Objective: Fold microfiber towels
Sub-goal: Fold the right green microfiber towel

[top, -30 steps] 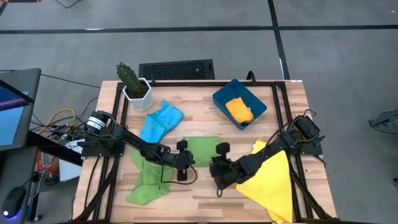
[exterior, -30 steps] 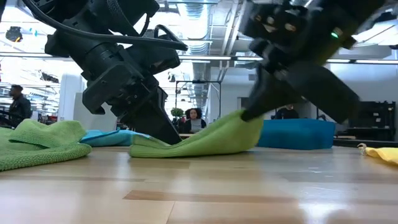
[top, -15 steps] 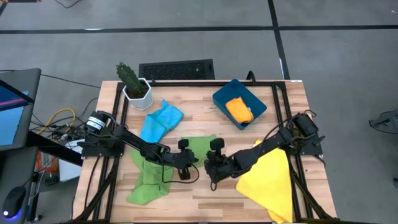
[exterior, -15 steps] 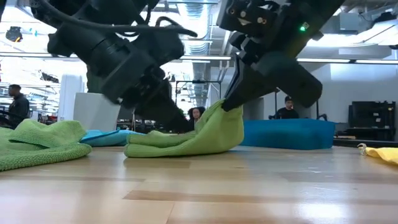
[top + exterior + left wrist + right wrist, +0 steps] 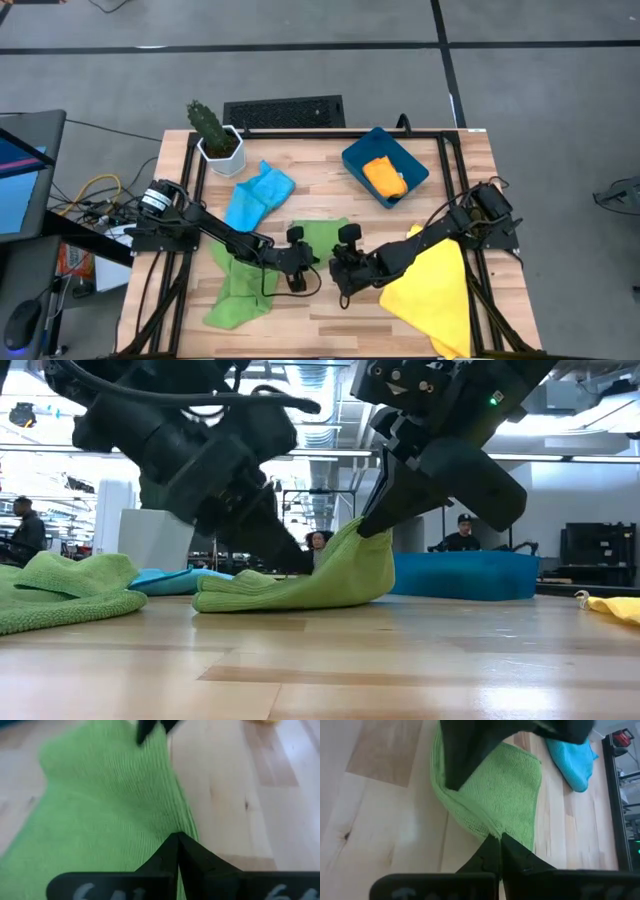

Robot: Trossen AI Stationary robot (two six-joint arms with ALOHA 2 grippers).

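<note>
A green towel (image 5: 322, 238) lies in the middle of the table between my two grippers; in the low view (image 5: 300, 585) its right end rises to a peak. My left gripper (image 5: 300, 262) is shut on its left part, low at the table. My right gripper (image 5: 338, 262) is shut on its raised right end. A second green towel (image 5: 235, 295) lies crumpled at the near left. A light blue towel (image 5: 258, 192) lies behind it. An orange towel (image 5: 385, 178) lies in the teal bin (image 5: 412, 160). A yellow towel (image 5: 430, 290) lies under my right arm. My left gripper pinches the green towel at its edge (image 5: 187, 826) between its two shut fingers. The fingers (image 5: 280, 555) slant down from the table's left. That end of the towel (image 5: 225, 595) stays on the table. My right gripper pinches the towel's right edge (image 5: 485, 826) at a fold between its two shut fingers. The fingers (image 5: 375, 520) slant down from the table's right. The held edge (image 5: 355, 540) is lifted off the table, and the cloth falls slack from it to the tabletop.
A potted cactus (image 5: 215, 135) stands at the far left corner. A dark grille (image 5: 285, 112) lies beyond the far edge. Bare wood (image 5: 330, 310) shows along the near edge between the second green towel and the yellow one.
My right gripper has gone up and toward the table's left with the green towel's right edge, closer to my left gripper. The towel's right end has risen into a peak and the cloth has bunched shorter; its left end has stayed on the table.
</note>
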